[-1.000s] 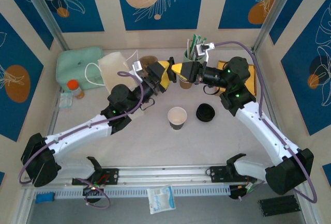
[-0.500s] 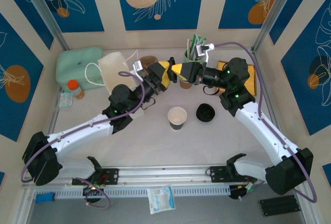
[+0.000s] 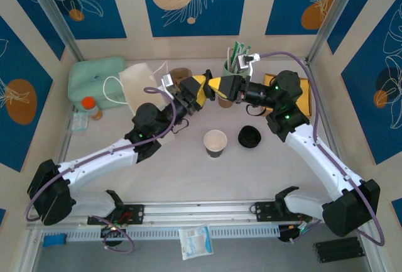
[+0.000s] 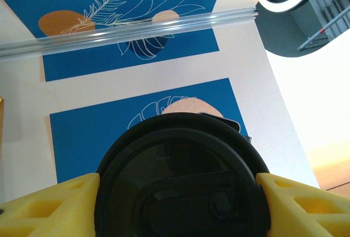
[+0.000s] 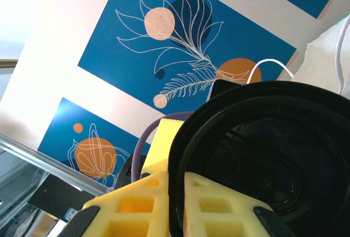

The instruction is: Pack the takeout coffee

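Note:
The takeout coffee's paper cup, white with a brown lower band, stands open and lidless mid-table. Its round black lid is up in the air behind the cup, where both grippers meet. My left gripper has the lid across its width, a yellow finger pressed to each side. My right gripper pinches the lid's rim between its fingers, edge-on. From above, the left gripper and right gripper stand tip to tip.
A stack of loose black lids lies right of the cup. Brown nested cups stand just behind the grippers. A white paper bag, a green pouch, an orange-capped bottle and a holder of green sticks line the back.
The left gripper's jaws have narrowed onto the lid. Both arms have stayed nearly in place, tips together.

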Available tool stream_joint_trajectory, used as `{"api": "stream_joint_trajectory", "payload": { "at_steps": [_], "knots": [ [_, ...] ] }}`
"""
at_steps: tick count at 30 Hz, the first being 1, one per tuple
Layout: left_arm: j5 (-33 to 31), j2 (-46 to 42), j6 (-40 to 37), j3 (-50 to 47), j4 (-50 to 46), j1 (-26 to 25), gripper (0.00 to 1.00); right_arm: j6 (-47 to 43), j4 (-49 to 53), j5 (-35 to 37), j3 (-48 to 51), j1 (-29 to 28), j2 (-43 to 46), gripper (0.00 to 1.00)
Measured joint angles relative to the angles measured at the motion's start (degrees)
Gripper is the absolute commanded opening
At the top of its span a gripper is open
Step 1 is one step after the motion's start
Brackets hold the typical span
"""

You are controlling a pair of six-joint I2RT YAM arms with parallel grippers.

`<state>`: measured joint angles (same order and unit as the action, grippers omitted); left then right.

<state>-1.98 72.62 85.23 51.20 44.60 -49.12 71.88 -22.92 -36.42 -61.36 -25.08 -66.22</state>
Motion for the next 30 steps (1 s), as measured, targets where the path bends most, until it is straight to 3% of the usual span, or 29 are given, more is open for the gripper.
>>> {"api": "stream_joint_trajectory", "payload": {
  "at_steps": [8, 12, 20, 30],
  "knots": [
    [0.04, -0.02, -0.57, -0.37, 0.42, -0.02, 0.65, -0.66, 2.58, 0.07, 0.28, 0.81, 0.24, 0.47],
    [0.04, -0.96, -2.89, -0.61, -1.16, -0.02, 0.65, -2.01, 6.21, 0.13, 0.44, 3.17, 2.14, 0.57],
    [0.07, -7.34, -14.71, 1.51, -16.94, -0.02, 0.65, -8.63, 19.58, 0.76, 1.77, 8.41, 10.43, 0.63],
    [-0.24, -7.98, -33.55, 12.24, -40.81, -1.51, 0.65, -19.08, 39.41, 5.79, 8.09, 9.25, 13.66, 0.65]
  ]
}}
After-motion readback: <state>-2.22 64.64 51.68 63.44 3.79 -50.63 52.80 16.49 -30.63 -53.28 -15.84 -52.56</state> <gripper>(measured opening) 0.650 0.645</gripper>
